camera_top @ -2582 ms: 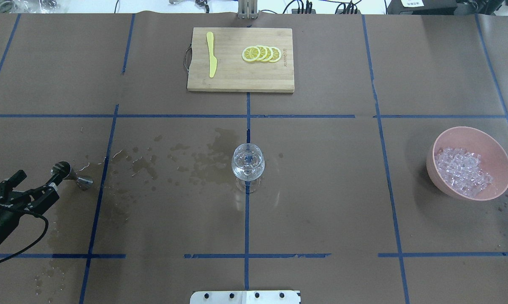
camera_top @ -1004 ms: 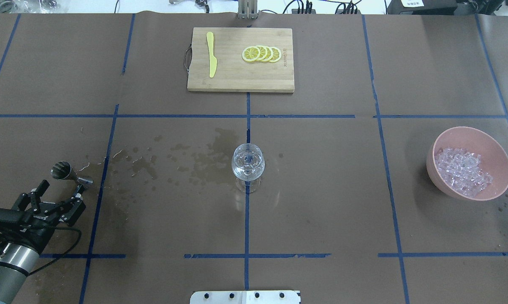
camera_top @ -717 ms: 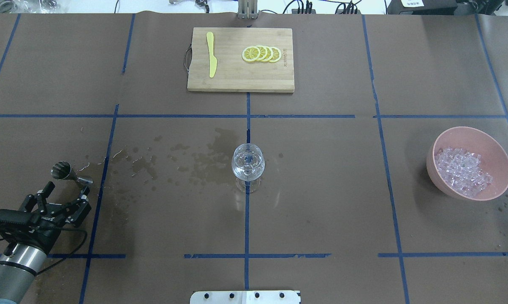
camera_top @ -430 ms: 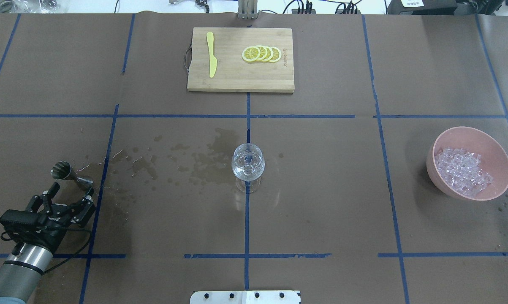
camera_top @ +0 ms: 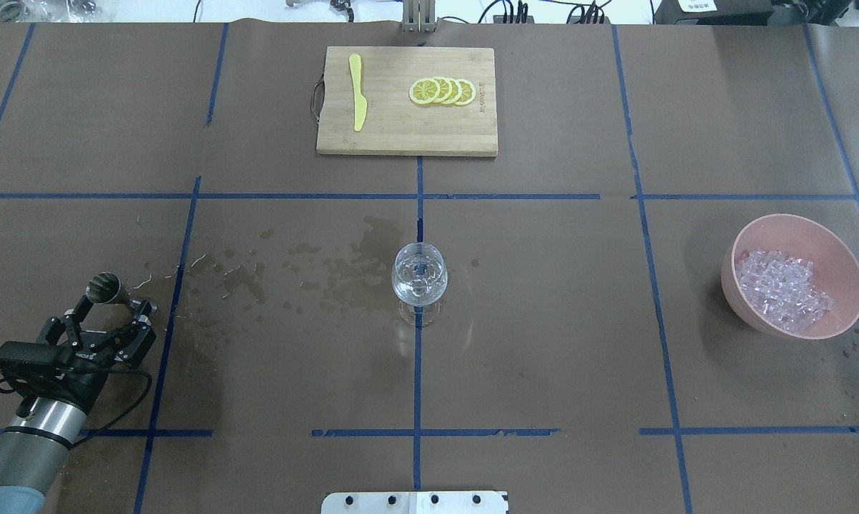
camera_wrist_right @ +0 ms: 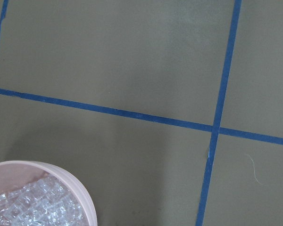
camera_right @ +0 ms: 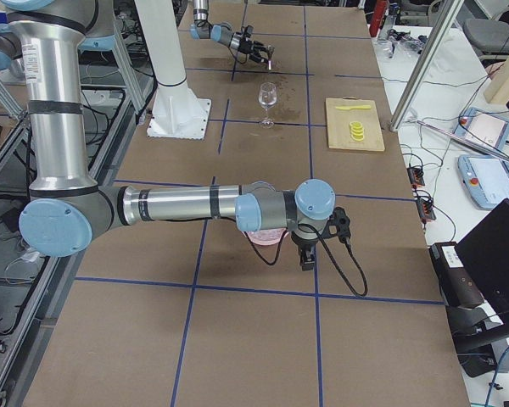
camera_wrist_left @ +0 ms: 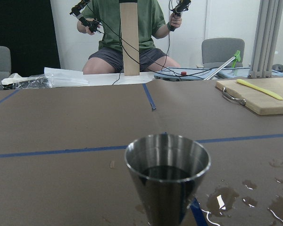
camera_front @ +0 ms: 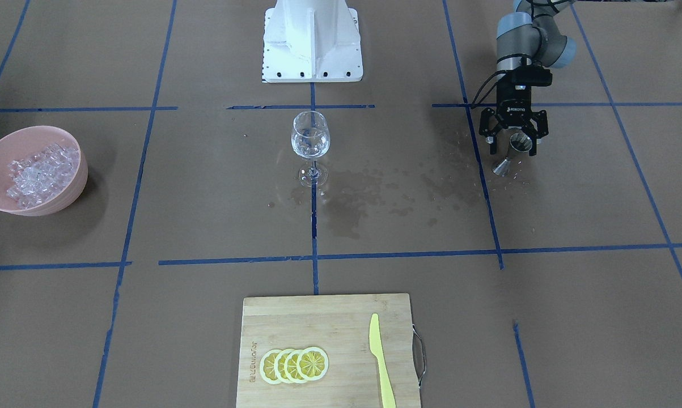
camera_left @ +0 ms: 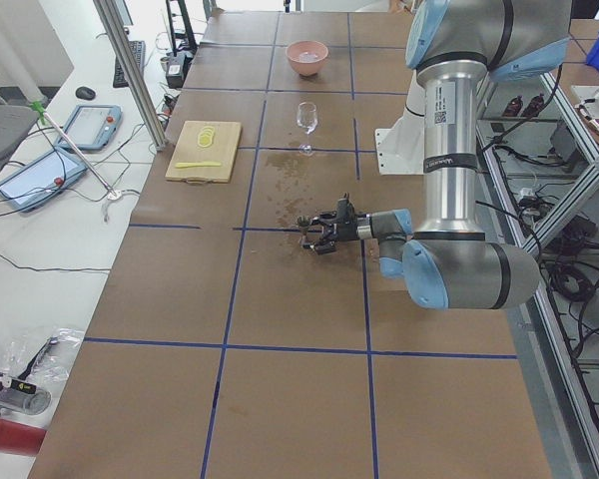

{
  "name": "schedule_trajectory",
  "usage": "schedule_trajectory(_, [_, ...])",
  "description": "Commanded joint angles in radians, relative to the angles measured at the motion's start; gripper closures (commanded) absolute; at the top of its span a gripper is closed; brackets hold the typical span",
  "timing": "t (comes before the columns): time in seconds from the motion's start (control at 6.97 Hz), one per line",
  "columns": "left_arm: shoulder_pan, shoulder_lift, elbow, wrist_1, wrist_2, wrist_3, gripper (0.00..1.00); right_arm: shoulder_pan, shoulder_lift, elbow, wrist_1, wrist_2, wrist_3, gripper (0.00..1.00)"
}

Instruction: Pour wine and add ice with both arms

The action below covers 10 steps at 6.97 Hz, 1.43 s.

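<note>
On the brown paper-covered table point(camera_top: 543, 321) marked with blue tape lines, left arm point(camera_top: 33, 432) comes in at the left end, near the robot-side edge. Right arm point(camera_right: 178, 203) reaches along the right end.

Wooden cutting board point(camera_top: 400, 128) at mid far edge holds a row of lemon slices point(camera_top: 443, 91) and a yellow knife point(camera_top: 358, 93), apart.

Pink bowl point(camera_top: 730, 282) near the right end, upright, holds the ice point(camera_top: 782, 289), a heap of small clear cubes.

Wine glass point(camera_top: 418, 275) upright at table centre, the wine point(camera_top: 416, 290) a little clear liquid in the bottom of its bowl. Wet patches point(camera_top: 343, 275) spread from the glass toward the left end.

Left end effector point(camera_top: 115, 308) wide open, fingers either side of a steel jigger point(camera_top: 104, 288), gripping nothing. Jigger upright; inside looks dark, contents unclear.

Right end effector point(camera_right: 307, 254) just beside the bowl; it is wide open.
</note>
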Motion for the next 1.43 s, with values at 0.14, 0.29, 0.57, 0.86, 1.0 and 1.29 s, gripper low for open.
schedule_trajectory(0.14, [-0.008, -0.002, 0.016, 0.000, -0.001, 0.000, 0.03, 0.000, 0.000, -0.002, 0.000, 0.000, 0.000, 0.00])
schedule_trajectory(0.29, [-0.008, -0.004, 0.017, 0.002, -0.001, 0.002, 0.05, 0.000, 0.000, 0.000, 0.000, 0.000, 0.000, 0.00])
schedule_trajectory(0.57, [-0.008, -0.007, 0.020, 0.002, -0.003, 0.002, 0.17, 0.000, 0.002, 0.000, 0.000, 0.000, 0.000, 0.00])
schedule_trajectory(0.86, [-0.008, -0.011, 0.020, 0.002, -0.006, 0.002, 0.34, 0.000, 0.002, 0.000, 0.000, 0.000, 0.000, 0.00])
schedule_trajectory(1.0, [-0.006, -0.011, 0.020, 0.002, -0.009, 0.002, 0.37, 0.000, 0.002, 0.000, 0.000, 0.000, 0.000, 0.00])
schedule_trajectory(1.29, [-0.006, -0.023, 0.020, 0.000, -0.009, 0.003, 0.50, 0.000, 0.002, 0.000, 0.000, 0.000, 0.000, 0.00])
